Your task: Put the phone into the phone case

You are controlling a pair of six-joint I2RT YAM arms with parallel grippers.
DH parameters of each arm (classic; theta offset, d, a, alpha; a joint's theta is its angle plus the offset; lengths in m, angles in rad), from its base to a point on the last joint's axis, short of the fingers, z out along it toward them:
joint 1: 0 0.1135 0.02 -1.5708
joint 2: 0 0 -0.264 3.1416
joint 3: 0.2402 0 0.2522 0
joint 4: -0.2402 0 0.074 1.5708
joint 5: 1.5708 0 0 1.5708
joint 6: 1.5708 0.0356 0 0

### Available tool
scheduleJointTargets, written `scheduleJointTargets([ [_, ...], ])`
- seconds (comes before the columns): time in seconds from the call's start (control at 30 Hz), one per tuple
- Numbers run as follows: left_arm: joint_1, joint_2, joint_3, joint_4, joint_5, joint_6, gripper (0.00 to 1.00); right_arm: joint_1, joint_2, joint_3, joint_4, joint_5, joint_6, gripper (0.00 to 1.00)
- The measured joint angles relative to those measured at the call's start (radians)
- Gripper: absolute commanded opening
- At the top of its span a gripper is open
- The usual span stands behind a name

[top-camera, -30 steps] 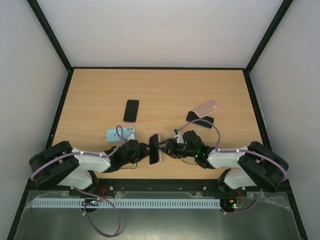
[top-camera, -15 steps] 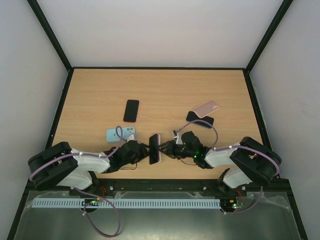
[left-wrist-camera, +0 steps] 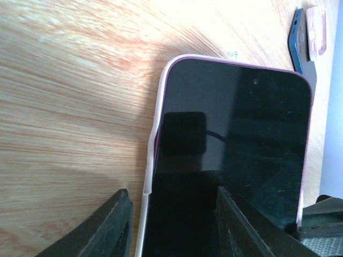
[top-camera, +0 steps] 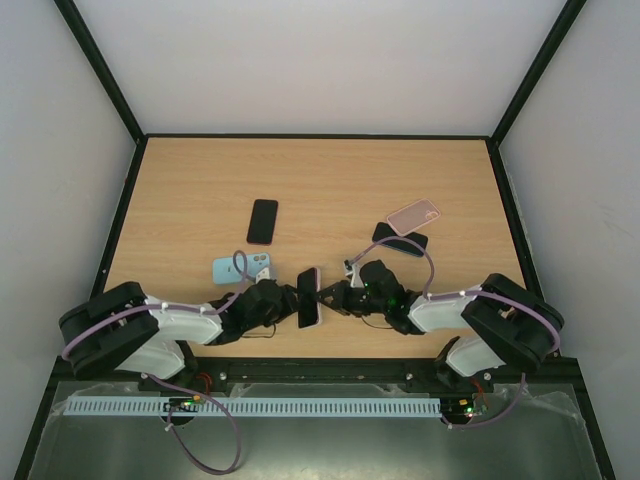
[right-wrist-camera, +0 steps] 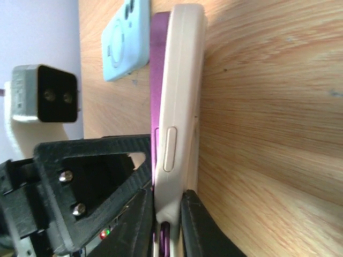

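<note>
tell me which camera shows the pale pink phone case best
Right wrist: the pale pink phone case runs side-on up the frame, its button moulding clear, with the purple phone edge beside it. Left wrist shows only its thin rim around the black screen; top external shows just a small sliver.

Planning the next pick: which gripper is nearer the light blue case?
Left. The left gripper is just right of the light blue case; the right gripper lies beyond the held phone.

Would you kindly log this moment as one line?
phone: partly in case | left gripper: part open by phone | right gripper: pinching case edge
</note>
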Motion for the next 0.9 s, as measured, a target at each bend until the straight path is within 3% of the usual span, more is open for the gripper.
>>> scheduleJointTargets([
  [0.1,-0.001,0.021,0.021,-0.003,0.005,0.008,0.46,0.001,0.002,0.010,-0.051,0.024,-0.014,0.28],
  [0.33,-0.005,0.048,0.031,0.024,0.021,0.010,0.48,0.004,0.010,0.031,-0.155,0.076,-0.055,0.03],
  [0.53,-0.009,-0.003,0.010,0.013,0.042,0.022,0.65,0.005,-0.018,0.035,-0.161,0.080,-0.079,0.02],
  [0.73,-0.013,-0.256,-0.071,-0.066,0.059,0.049,0.77,0.005,-0.152,-0.008,-0.153,0.077,-0.069,0.02],
  [0.9,-0.012,-0.526,-0.103,-0.103,0.062,0.085,0.76,0.005,-0.348,-0.043,-0.119,0.061,-0.043,0.02],
])
